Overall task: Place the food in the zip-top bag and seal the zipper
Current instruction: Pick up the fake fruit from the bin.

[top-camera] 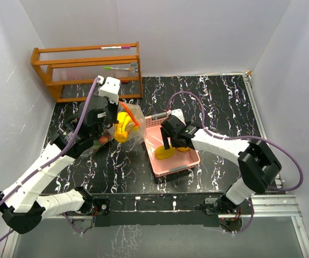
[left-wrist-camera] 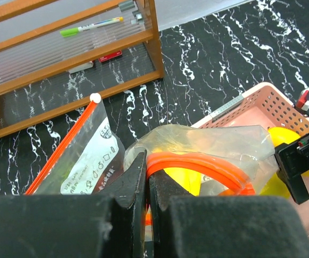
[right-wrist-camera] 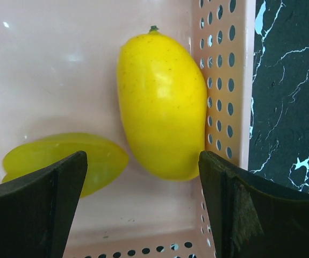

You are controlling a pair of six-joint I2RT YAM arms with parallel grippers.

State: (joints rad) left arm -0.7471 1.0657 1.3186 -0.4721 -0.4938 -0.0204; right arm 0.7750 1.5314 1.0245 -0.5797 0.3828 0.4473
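left hand (left-wrist-camera: 147,177) pinched tight on orange zipper rim (left-wrist-camera: 197,161) of zip-top bag (left-wrist-camera: 218,141) | right hand (right-wrist-camera: 142,172) spread wide, empty, straddling mango (right-wrist-camera: 162,102) in pink basket (right-wrist-camera: 218,80) | mango likely light, rigid, slick: grip across its narrow middle

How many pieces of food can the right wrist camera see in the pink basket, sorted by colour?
Yellow mango: 1
Yellow-green star fruit: 1
Total: 2, both lying inside the pink basket, the mango against its perforated wall.
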